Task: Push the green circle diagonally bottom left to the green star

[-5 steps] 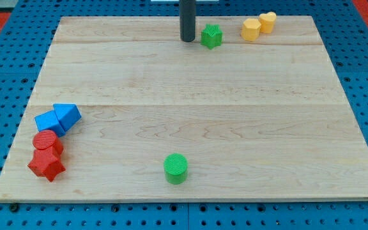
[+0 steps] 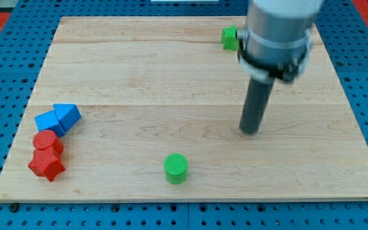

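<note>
The green circle (image 2: 176,168) lies near the board's bottom edge, a little left of centre. The green star (image 2: 229,38) sits near the top edge, right of centre, partly hidden behind the arm's body. My tip (image 2: 250,130) rests on the board up and to the right of the green circle, well apart from it, and far below the green star.
A wooden board (image 2: 139,76) lies on a blue pegboard. At the left edge sit two blue blocks (image 2: 59,118), a red circle (image 2: 46,141) and a red star (image 2: 46,165) in a cluster. The yellow blocks at the top right are hidden by the arm.
My tip has moved from the top, just left of the green star, down and to the right to mid-board. The green star has shifted slightly right. The arm now hides the yellow blocks.
</note>
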Available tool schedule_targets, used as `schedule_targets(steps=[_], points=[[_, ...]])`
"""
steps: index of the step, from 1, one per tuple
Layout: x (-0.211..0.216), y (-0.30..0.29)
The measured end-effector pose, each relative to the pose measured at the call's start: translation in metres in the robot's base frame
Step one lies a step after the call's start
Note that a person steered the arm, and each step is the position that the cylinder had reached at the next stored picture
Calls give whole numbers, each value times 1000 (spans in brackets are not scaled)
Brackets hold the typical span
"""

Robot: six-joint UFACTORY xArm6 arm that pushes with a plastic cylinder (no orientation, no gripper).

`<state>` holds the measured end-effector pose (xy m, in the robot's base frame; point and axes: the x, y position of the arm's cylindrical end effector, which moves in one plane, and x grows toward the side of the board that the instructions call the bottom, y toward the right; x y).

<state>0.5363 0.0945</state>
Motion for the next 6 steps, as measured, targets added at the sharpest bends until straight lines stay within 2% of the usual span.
schedule_targets(steps=[1, 2, 4, 6], points=[[58, -40], [58, -114], [-5, -187], [9, -249]])
